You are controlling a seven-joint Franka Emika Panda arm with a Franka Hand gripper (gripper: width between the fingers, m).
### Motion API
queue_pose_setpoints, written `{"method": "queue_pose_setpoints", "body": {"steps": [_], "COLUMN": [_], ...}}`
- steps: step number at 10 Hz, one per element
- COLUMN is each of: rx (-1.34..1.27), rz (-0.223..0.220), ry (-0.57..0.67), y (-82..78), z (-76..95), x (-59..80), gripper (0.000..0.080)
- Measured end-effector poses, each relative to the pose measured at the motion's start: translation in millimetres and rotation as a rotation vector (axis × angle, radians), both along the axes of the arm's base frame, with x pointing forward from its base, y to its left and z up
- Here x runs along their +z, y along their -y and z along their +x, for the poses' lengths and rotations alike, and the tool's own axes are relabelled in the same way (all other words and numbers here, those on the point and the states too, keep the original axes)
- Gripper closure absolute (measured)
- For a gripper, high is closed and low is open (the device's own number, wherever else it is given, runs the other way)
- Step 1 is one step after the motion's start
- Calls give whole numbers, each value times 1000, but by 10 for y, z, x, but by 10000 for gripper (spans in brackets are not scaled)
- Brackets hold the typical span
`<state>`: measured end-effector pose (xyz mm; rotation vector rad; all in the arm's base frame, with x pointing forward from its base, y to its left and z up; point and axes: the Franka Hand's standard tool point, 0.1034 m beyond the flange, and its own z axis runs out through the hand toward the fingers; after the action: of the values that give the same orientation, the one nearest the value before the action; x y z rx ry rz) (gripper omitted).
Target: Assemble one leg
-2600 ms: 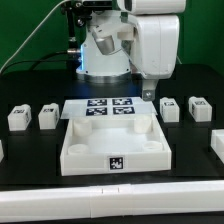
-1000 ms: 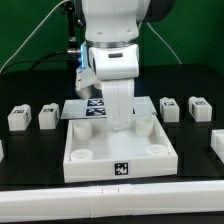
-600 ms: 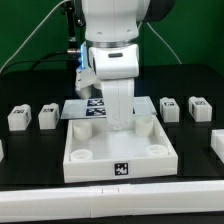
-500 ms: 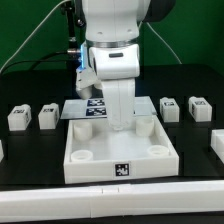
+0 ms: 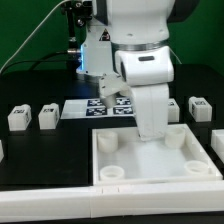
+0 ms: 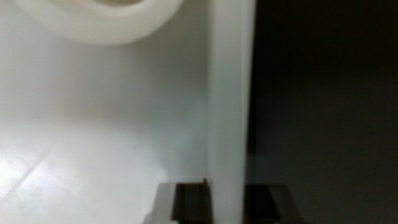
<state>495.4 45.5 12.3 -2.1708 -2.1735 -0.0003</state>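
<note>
White tray (image 6: 226, 100) wall clamped by hand (image 6: 226, 204) in wrist view, only exterior view shows loose legs (image 5: 17, 117)

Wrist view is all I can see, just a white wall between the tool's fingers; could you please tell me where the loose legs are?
Observer: One leg and a second leg stand side by side on the table at the exterior view's left, apart from the white tray part.
Operator: Thank you; is any on the other side?
Observer: Yes, a third leg stands at the exterior view's right, past the arm.
Operator: And the marker board?
Observer: The marker board lies flat behind the tray part, partly hidden by the arm.
</note>
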Motion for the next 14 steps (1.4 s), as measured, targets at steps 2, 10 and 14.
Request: {"method": "queue_pose_setpoints", "body": {"steps": [2,10,14], "rx": [-9,-61,-62], "rz": [3,-17,-17], "ry": [-40,-52,-53], "y": [-113,-300,-293], "z": [13,-4,-7], "x": [-19,-29,-36], "gripper": [734,728,240]}}
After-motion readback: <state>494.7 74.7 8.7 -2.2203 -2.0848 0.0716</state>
